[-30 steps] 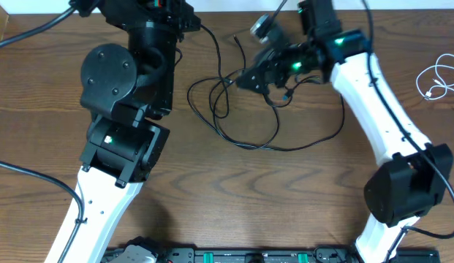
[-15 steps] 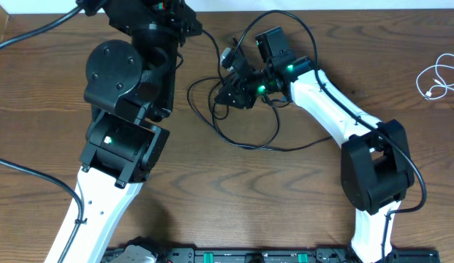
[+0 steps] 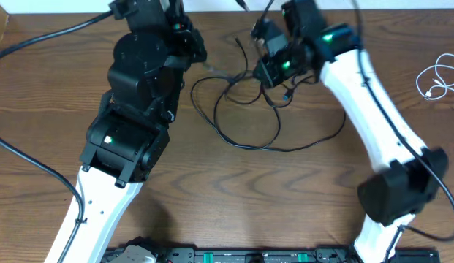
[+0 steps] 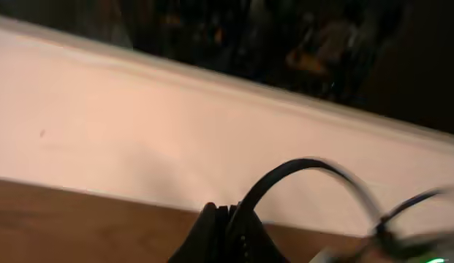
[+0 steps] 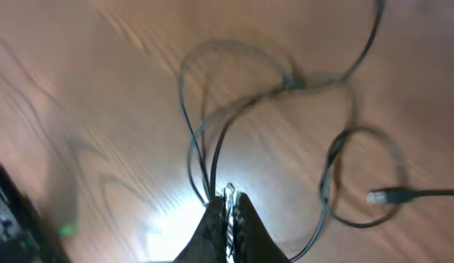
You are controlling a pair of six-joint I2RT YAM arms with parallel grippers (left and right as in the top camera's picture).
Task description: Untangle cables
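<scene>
Right claw [image 5: 227, 213] swung back, now clamped on strand of black cables [image 3: 241, 145], looped at bench [image 3: 234, 197] middle; white cable [image 3: 431, 93] lies at bench right edge. Left claw [image 4: 225, 228] together, seemingly on strand. Step: pulling apart. Next: separate claws slowly.

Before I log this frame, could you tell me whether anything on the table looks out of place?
The black cables lie in overlapping, crossing loops mid-table, pinched by the right gripper. The white cable lies coiled apart at the right edge. No visible damage.
</scene>
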